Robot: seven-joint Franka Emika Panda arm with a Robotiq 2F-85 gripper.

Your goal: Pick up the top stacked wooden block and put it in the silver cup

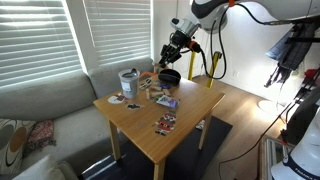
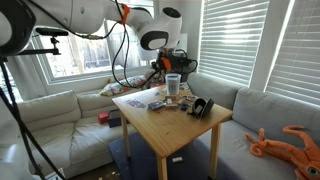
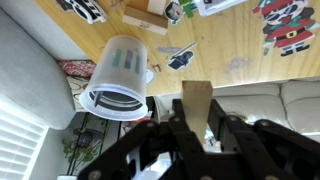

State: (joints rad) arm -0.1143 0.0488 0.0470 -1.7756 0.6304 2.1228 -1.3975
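Observation:
In the wrist view my gripper is shut on a light wooden block, held above the table's edge. The silver cup stands just left of the block, with its open mouth facing the camera. Another wooden block lies on the table beyond the cup. In both exterior views the gripper hangs above the far end of the table, close to the cup and a little higher than its rim.
A low black bowl sits next to the cup. Picture cards lie scattered on the wooden table. A grey sofa wraps around the table. An orange plush toy lies on the sofa. Blinds cover the windows.

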